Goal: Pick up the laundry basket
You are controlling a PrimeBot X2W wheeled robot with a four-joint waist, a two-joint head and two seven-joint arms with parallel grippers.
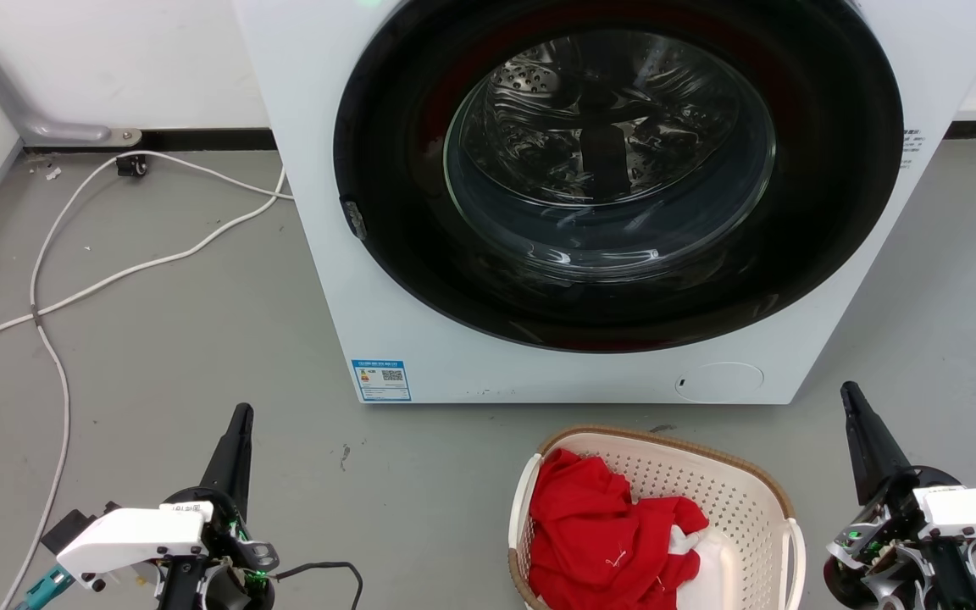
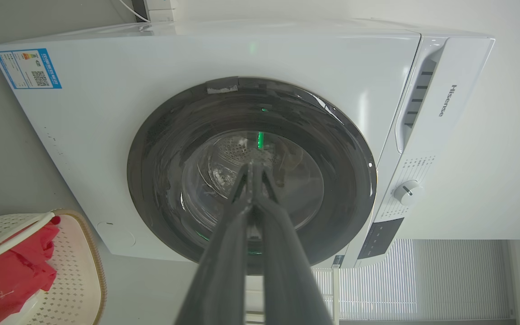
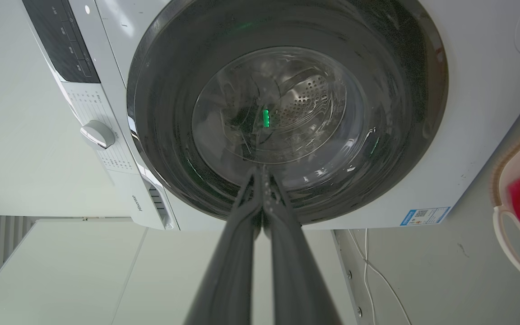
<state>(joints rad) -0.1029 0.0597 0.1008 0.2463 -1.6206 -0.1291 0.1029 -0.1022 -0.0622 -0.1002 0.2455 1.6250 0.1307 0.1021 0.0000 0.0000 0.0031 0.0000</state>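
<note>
The laundry basket point(image 1: 734, 491) stands on the floor in front of the washing machine, cream-white and perforated with a brown rim and white side handles. Red clothing point(image 1: 598, 529) fills its left half. In the left wrist view the laundry basket point(image 2: 77, 275) sits at the lower left; in the right wrist view the laundry basket point(image 3: 519, 180) shows at the right edge. My left gripper point(image 1: 241, 415) hangs well to the basket's left, shut and empty. My right gripper point(image 1: 849, 391) is just right of the basket, also shut with nothing held. Both point toward the machine.
A white front-loading washing machine point(image 1: 403, 280) with its dark round door point(image 1: 615, 169) closed stands right behind the basket. White cables point(image 1: 98, 284) trail over the grey floor at the left. A wall runs behind.
</note>
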